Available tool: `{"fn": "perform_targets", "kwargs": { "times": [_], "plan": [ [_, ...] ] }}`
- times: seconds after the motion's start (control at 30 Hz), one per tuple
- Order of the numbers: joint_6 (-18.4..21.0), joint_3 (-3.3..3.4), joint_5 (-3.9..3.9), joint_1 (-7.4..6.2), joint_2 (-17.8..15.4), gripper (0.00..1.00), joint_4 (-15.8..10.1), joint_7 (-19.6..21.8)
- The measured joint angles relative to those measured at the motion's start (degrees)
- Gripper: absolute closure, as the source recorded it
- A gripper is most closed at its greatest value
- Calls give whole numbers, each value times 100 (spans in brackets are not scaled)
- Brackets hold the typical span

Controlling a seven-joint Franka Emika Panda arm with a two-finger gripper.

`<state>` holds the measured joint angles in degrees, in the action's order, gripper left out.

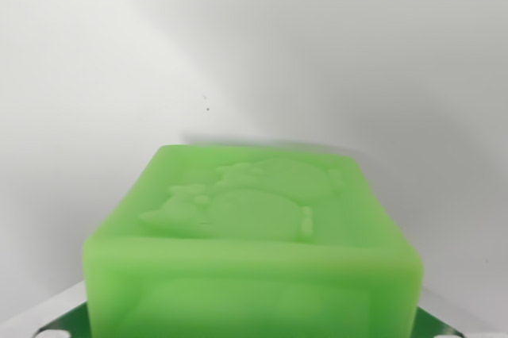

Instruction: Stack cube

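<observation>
Only slivers of the hand [254, 330] show at the wrist view's bottom corners; its jaws' state is hidden.

Green cube [254, 251], translucent soft-looking plastic, raised animal relief on top face, recessed panel on near face. Sits low centre in wrist view, very near camera, bottom edge cut off.

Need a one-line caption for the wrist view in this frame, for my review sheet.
Wrist view: a green cube with an embossed relief on its top face fills the lower frame against a plain white surface.
</observation>
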<state>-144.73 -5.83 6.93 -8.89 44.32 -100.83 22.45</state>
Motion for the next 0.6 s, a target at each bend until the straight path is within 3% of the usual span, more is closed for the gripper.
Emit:
{"fn": "perform_targets", "kwargs": {
  "times": [0.6],
  "plan": [
    [292,-38,-25,24,-432,100,-134,-9]
  ]
}}
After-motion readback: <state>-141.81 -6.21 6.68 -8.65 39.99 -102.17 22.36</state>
